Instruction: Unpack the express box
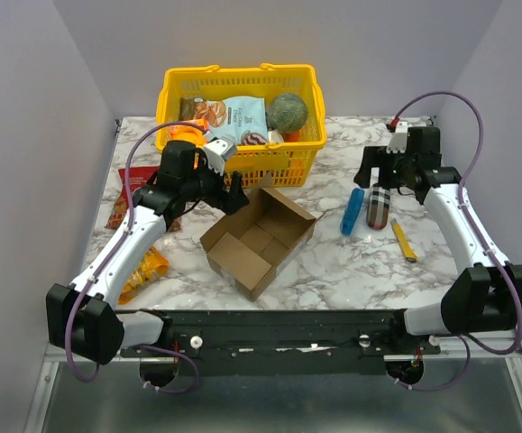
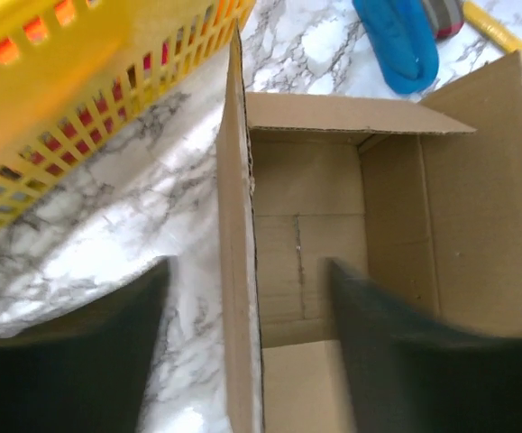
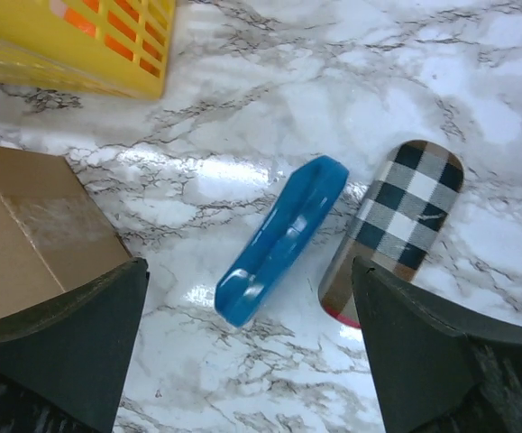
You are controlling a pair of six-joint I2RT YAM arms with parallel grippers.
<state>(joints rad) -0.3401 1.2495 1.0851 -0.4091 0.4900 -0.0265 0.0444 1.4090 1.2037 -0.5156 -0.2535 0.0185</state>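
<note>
Left fingers (image 2: 71,361) hover above the express box (image 2: 315,234) wall, clearest wrist-side.

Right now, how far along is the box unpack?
Done: the express box sits open and looks empty in the top and left wrist views; a blue item and plaid case lie on the marble table beside it. In hand: nothing; the left hand is open above one box wall, the right hand open above the blue item. Left: nothing visible to take out.
</note>
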